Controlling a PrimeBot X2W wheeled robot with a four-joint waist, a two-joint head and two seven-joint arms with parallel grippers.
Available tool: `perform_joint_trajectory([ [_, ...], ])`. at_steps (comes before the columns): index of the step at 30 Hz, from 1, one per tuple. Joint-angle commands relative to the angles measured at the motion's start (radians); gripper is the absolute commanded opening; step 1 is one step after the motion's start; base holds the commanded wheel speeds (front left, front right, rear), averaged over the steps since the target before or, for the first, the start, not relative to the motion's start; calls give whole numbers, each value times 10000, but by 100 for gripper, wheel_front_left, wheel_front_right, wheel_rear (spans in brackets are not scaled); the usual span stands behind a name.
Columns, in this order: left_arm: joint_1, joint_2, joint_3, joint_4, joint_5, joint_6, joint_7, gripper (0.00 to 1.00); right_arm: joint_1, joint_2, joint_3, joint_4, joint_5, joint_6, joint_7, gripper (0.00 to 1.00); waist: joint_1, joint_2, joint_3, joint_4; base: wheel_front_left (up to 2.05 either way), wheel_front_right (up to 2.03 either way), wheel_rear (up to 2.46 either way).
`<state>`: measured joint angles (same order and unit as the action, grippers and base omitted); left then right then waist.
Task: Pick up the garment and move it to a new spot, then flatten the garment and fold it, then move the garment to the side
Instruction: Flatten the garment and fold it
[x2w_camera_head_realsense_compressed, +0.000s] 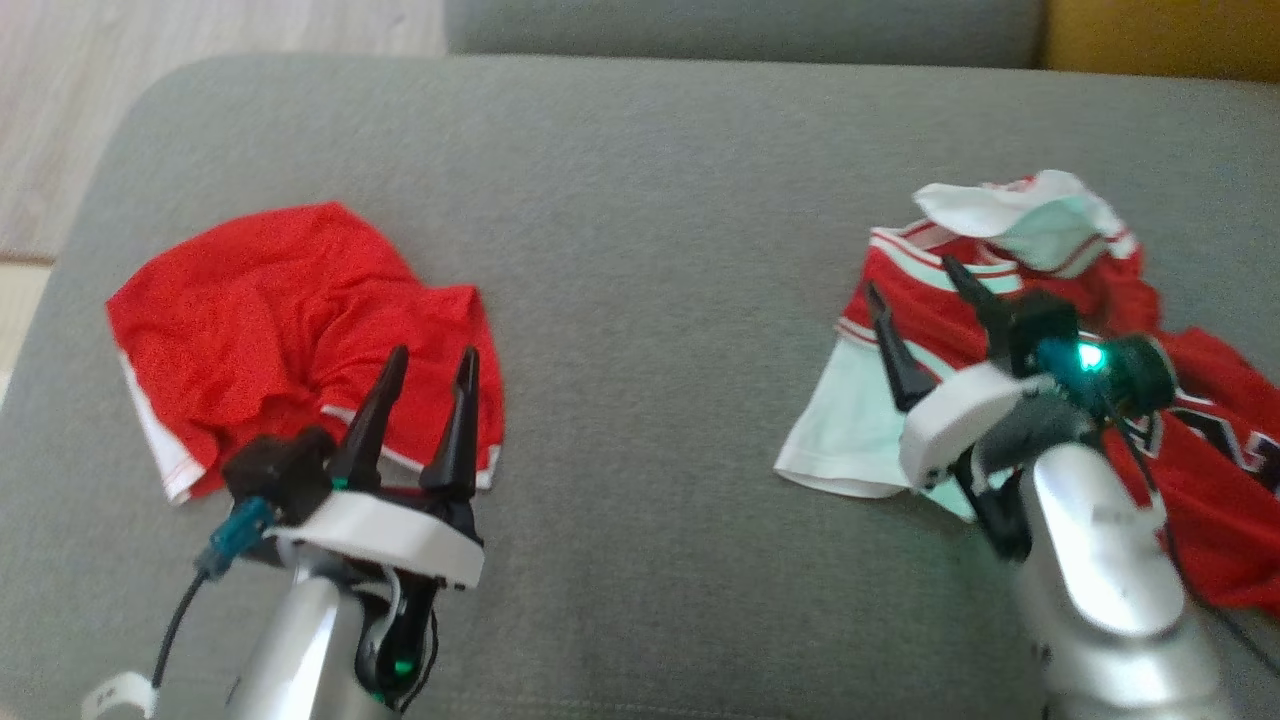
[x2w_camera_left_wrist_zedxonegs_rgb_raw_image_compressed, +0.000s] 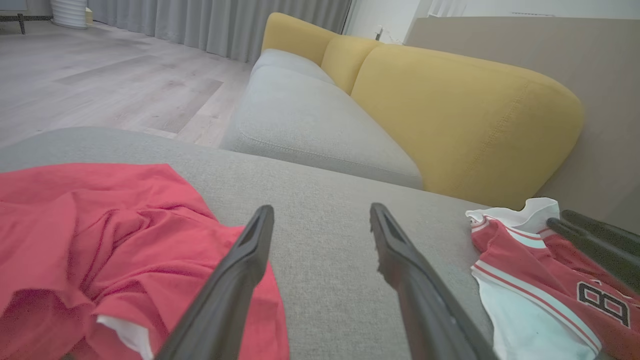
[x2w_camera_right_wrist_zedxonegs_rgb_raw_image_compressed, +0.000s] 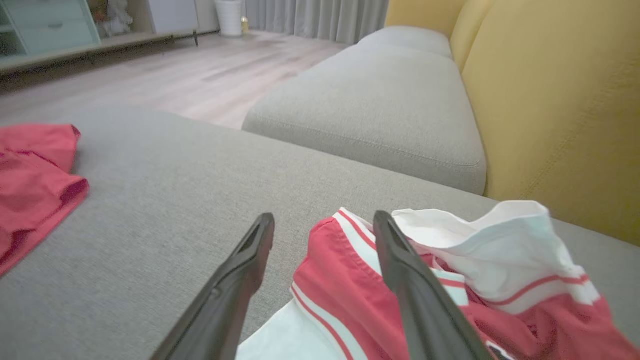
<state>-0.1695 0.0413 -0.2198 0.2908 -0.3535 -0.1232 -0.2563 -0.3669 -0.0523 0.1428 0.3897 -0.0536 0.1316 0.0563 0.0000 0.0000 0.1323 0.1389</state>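
The left gripper (x2w_camera_head_realsense_compressed: 434, 352) is spread wide and empty. It hangs over the near right edge of the crumpled red fabric shorts with white trim (x2w_camera_head_realsense_compressed: 260, 320), which lie on the left of the grey fabric cushion (x2w_camera_head_realsense_compressed: 650, 250). The right gripper (x2w_camera_head_realsense_compressed: 912, 277) is also spread and holds nothing. Its fingertips are above the left edge of the rumpled red-and-white jersey (x2w_camera_head_realsense_compressed: 1210, 470) at the cushion's right. The two garments lie well apart.

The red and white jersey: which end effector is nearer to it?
Right. The right end effector is open just over the left part of the jersey; the left end effector is far to the left, over the plain red garment.
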Motion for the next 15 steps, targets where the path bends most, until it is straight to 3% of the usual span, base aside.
perform_joint_trajectory([
  [1,-609,89,265,-317,-50,-13,-55,100,-569,-84,102,-130,-201,-9,68,100,0,0,395,444,0,0,0],
  [11,-967,89,127,-289,-344,-32,-55,100,-2164,-273,-990,2163,-1400,-9,1155,100,0,0,1016,1336,0,0,0],
  [12,-983,89,120,-291,-360,-33,-55,100,-2243,-248,-968,2364,-1337,-9,1269,0,0,0,1047,1370,0,0,0],
  [15,-1029,89,81,-295,-399,-37,-55,100,-2552,-247,-998,2708,-1250,-9,1295,0,0,0,1125,1451,0,0,0],
])
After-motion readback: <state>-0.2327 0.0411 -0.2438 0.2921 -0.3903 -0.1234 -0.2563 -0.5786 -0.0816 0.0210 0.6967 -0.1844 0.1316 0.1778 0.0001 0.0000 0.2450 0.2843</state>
